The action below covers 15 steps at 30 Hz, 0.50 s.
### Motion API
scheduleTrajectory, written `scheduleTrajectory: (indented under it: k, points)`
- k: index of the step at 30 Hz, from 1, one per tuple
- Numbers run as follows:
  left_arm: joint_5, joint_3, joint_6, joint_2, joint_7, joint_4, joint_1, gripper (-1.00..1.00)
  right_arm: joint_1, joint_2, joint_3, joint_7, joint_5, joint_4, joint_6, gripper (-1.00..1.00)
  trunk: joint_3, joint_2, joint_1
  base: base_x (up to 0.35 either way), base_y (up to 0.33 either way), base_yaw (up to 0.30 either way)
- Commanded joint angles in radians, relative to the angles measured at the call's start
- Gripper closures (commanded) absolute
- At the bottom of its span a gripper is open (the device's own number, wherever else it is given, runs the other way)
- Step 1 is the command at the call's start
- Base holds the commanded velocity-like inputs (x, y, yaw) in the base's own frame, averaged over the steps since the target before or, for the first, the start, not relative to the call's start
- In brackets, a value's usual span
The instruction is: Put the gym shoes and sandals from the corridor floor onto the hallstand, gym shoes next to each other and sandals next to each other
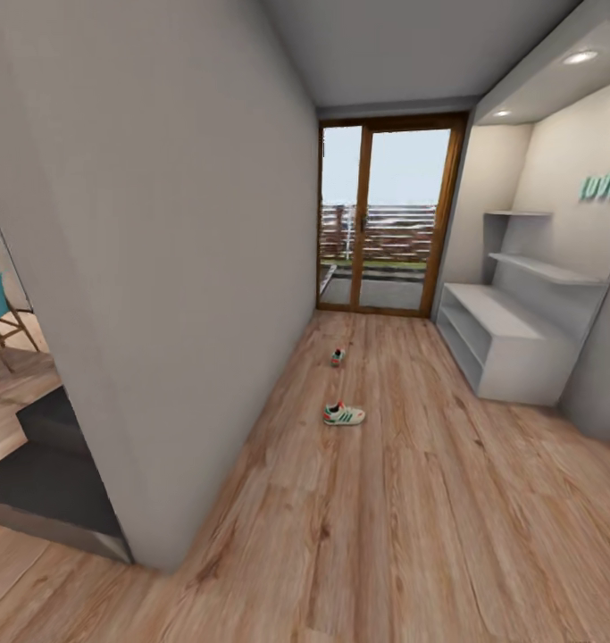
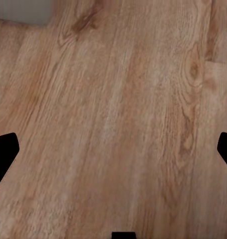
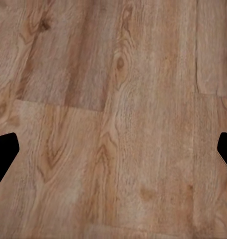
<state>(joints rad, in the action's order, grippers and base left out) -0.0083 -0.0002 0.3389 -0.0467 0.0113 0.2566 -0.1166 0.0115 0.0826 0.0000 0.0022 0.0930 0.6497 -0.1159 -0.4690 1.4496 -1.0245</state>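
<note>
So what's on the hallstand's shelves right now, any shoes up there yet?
No shoes show on the hallstand: its top and the visible part of its shelves look bare. Both gym shoes lie on the corridor floor. The shelf interiors are largely hidden at this angle.

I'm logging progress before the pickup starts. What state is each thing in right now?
Near gym shoe: on the floor, lying sideways across the corridor.
Far gym shoe: on the floor, apart from the first.
Shoe rack: shelves bare.
Left gripper: open, over bare floor.
Right gripper: open, over bare floor.
</note>
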Motion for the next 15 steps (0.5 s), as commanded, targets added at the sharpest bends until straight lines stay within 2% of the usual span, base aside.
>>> scheduleTrajectory:
  k: [1,15]
  points:
    - [-0.001,0.0,0.003,0.0,0.001,0.0,0.0,-1.0,0.001,0.0,0.001,0.0,0.01,-0.001,-0.004,-1.0,-0.001,0.0,-0.001,0.334,0.0,-0.3]
    - [-0.002,0.001,0.003,-0.001,0.002,0.0,0.0,-1.0,0.001,0.0,0.002,-0.001,0.01,-0.001,-0.004,-1.0,-0.001,0.0,-0.001,0.334,0.0,-0.3]
